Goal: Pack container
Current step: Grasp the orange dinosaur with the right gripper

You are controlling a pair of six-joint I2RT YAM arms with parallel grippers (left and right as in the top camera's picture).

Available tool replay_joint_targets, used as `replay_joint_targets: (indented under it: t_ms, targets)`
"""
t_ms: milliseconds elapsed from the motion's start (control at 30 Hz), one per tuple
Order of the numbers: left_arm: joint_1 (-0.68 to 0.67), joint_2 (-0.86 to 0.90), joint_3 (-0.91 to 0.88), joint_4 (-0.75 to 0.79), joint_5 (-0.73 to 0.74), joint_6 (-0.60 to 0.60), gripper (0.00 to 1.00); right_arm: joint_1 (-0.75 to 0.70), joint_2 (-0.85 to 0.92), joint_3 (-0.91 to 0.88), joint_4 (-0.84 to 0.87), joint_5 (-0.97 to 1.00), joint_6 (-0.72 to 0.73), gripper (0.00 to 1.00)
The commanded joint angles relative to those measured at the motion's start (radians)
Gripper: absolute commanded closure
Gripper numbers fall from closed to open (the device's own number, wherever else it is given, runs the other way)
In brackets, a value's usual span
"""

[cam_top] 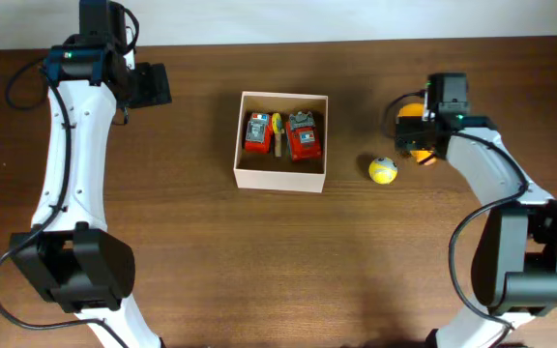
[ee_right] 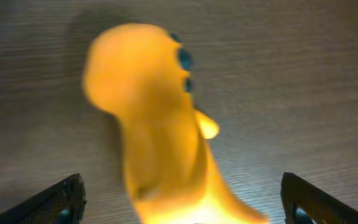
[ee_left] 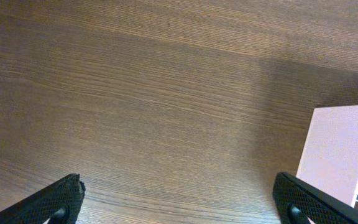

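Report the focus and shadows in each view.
Overhead: sharp and evenly lit, container and yellow ball crisp. Left wrist: table grain sharp, a soft shadow darkens its upper right. Right wrist: the orange toy is badly out of focus, seemingly too near the lens, and the wood behind it is blurred too.

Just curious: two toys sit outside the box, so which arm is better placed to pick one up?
Right, probably. Its jaws stand open either side of the orange toy, the yellow ball close by; the left jaws hang over bare table, beyond the container.
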Motion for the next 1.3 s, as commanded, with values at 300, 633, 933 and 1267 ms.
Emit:
replay_joint_targets:
  t_ms: [300,633,933,1267]
  targets:
    - [0.002,-0.026,0.018,0.0,0.003,-0.009,0.01,-0.075,0.035,0.019,-0.016,-0.097,0.032,0.1]
    - [0.002,-0.026,0.018,0.0,0.003,-0.009,0.01,-0.075,0.056,0.019,-0.015,-0.222,0.032,0.13]
    - [0.002,-0.026,0.018,0.0,0.003,-0.009,0.01,-0.075,0.077,0.018,-0.023,-0.252,0.032,0.26]
    - [0.002,-0.026,0.018,0.0,0.003,-0.009,0.01,-0.075,0.077,0.018,-0.023,-0.251,0.032,0.61]
